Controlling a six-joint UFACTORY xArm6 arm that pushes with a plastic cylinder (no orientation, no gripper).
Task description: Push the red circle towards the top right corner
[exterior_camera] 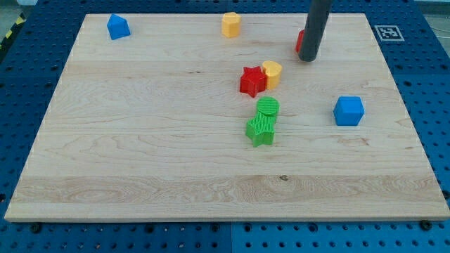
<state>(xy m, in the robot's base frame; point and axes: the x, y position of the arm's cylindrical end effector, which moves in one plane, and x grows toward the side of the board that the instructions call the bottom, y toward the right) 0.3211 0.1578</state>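
Note:
The red circle (299,42) sits near the view's top right, mostly hidden behind my rod; only a red sliver shows at the rod's left edge. My tip (308,59) rests on the board just in front of the circle, at its lower right side, and seems to touch it.
A red star (251,81) and a yellow block (272,73) sit together left and below my tip. A green circle (267,107) and green star (261,130) lie below them. A blue cube (349,110) is at right, a yellow block (230,24) at top, a blue block (118,27) at top left.

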